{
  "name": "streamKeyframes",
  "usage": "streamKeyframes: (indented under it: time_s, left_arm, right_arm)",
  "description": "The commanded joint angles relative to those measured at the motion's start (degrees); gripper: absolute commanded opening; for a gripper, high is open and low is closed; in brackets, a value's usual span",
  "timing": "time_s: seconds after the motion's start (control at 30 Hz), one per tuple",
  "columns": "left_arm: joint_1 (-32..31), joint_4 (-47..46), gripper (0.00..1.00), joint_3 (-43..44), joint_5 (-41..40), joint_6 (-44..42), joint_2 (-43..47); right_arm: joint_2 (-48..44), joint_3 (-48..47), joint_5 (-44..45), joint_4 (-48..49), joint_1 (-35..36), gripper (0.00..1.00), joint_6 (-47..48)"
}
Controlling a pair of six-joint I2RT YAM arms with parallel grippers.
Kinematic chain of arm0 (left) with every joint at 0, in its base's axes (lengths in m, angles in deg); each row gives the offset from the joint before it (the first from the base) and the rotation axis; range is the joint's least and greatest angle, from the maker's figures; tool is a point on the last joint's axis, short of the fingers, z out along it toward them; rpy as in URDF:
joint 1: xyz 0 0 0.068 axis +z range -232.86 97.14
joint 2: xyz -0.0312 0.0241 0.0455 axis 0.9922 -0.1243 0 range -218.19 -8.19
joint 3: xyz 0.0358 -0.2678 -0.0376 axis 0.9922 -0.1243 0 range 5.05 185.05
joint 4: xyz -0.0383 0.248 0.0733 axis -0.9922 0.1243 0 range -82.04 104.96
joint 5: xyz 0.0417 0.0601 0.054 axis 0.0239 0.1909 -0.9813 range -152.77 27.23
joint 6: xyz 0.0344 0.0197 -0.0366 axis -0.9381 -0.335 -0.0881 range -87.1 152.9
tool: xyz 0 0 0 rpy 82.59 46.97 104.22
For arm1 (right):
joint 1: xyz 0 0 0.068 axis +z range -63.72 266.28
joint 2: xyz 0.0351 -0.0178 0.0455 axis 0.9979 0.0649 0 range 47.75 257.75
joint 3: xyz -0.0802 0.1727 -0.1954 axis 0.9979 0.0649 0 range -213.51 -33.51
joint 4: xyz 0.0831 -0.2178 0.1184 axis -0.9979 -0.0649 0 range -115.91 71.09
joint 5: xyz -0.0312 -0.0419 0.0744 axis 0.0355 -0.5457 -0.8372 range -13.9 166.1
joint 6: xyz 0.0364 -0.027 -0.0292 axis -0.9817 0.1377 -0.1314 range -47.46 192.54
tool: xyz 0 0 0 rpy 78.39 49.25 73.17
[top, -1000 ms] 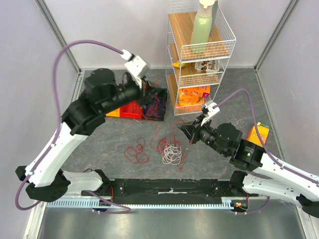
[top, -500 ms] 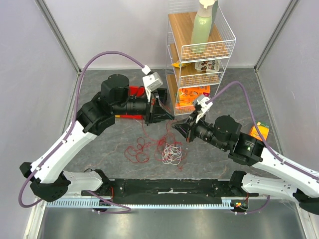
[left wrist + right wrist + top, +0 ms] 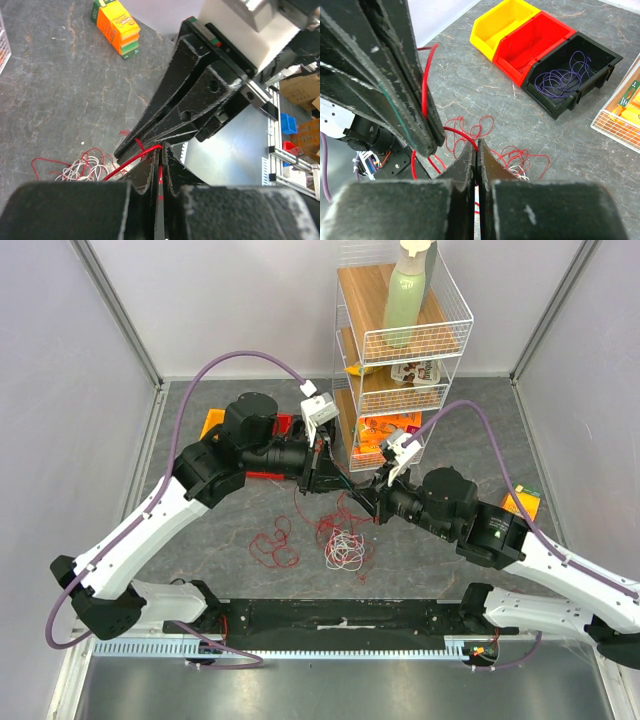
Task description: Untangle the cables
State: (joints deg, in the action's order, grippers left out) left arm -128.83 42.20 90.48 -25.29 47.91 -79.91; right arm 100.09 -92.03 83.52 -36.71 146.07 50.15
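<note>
Cables [image 3: 345, 548] clump in front of the wire rack [image 3: 450, 300]. The left gripper [image 3: 160, 150] and right gripper [image 3: 476, 145], both pinched on one red strand [image 3: 132, 162], partly hide the rack's base.

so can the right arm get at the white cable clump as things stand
Probably, but not yet: the white cable clump lies exposed near the right gripper, which is shut on a red cable and must let go first.
</note>
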Motion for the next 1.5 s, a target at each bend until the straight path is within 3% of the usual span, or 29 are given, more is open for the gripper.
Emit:
streamKeyframes:
  time_s: [0.0,0.47,0.97,1.17,1.47]
  left_arm:
    - [0.3,0.7,0.08,0.4,-3.5,1.3,-0.1]
    - [0.4,-0.1,0.06,0.3,-8.7,2.0,2.9]
    - [0.3,0.3,0.12,-1.1,-0.5,1.8,1.1]
    - [0.2,2.2,0.13,-0.1,-2.8,1.0,-0.2]
    - [0.3,3.4,0.02,0.5,-14.1,-1.1,1.0]
  right_arm:
    - [-1.1,-2.7,-0.6,0.4,0.2,0.0,1.0]
    - [-0.7,-1.4,-1.2,0.1,0.3,0.0,0.8]
    - [-0.9,-2.9,-0.6,0.1,0.4,0.0,0.9]
    - [-1.4,-3.4,-1.4,0.5,0.5,0.0,0.8]
    - [-2.3,-3.1,-1.4,1.5,0.7,0.0,0.9]
